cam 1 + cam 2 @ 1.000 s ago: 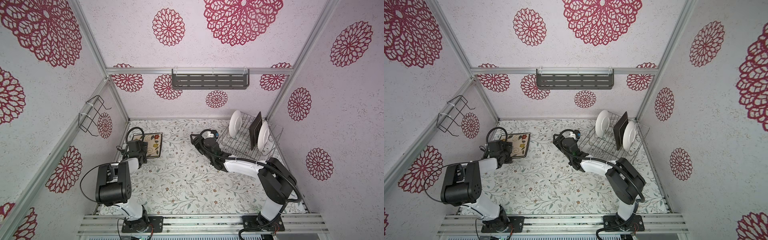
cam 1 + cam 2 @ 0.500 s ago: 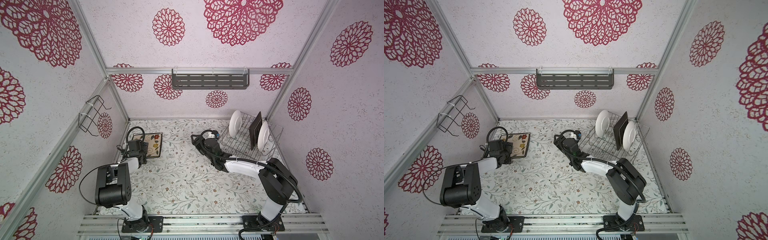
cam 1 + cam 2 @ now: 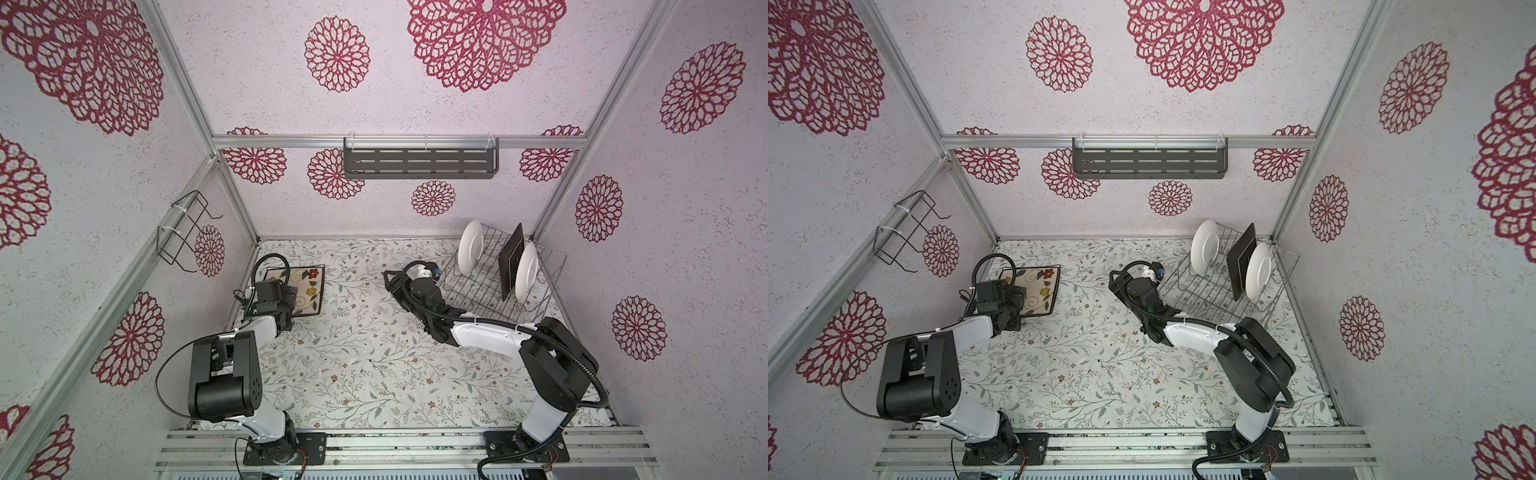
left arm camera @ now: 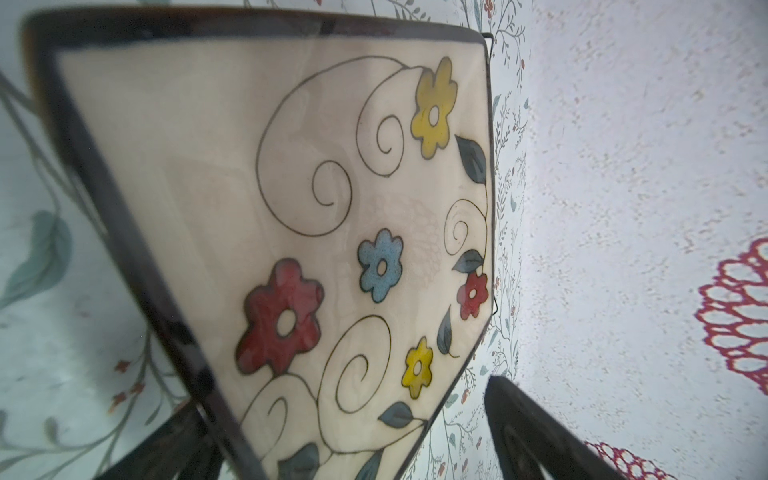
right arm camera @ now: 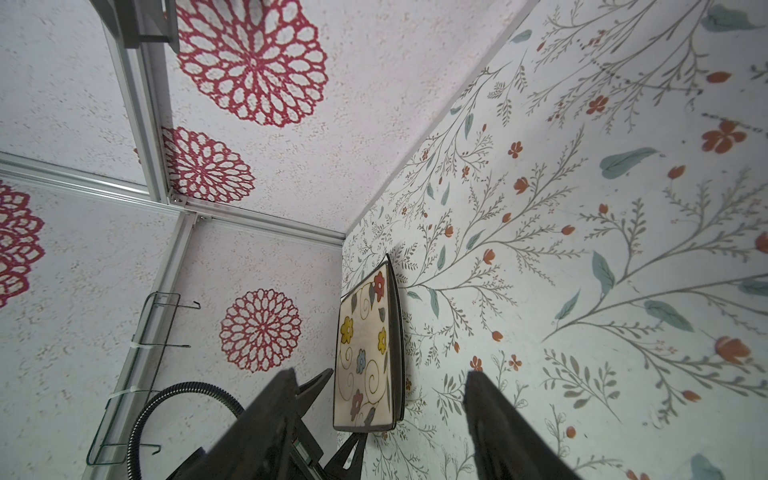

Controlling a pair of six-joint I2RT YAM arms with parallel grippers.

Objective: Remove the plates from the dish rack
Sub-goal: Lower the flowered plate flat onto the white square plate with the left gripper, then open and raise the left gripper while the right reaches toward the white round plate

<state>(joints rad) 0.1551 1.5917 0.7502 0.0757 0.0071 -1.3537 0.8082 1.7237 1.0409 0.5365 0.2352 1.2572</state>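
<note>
Beside the wire rack (image 3: 490,286) my right pincer (image 5: 378,376) gapes empty; left pincer (image 4: 336,407) spread over the glossy square plate (image 3: 309,282).

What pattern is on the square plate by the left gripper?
Square dark-rimmed plate: cream, coloured flowers and swirls; left wrist view.

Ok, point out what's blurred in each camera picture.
Left wrist view: the flowered plate has a smeared near rim, while its far flowers are sharp. Right wrist view: the black fingers close to the lens look soft, the table print crisp. In both top views: even light, the rack wires sharp.
</note>
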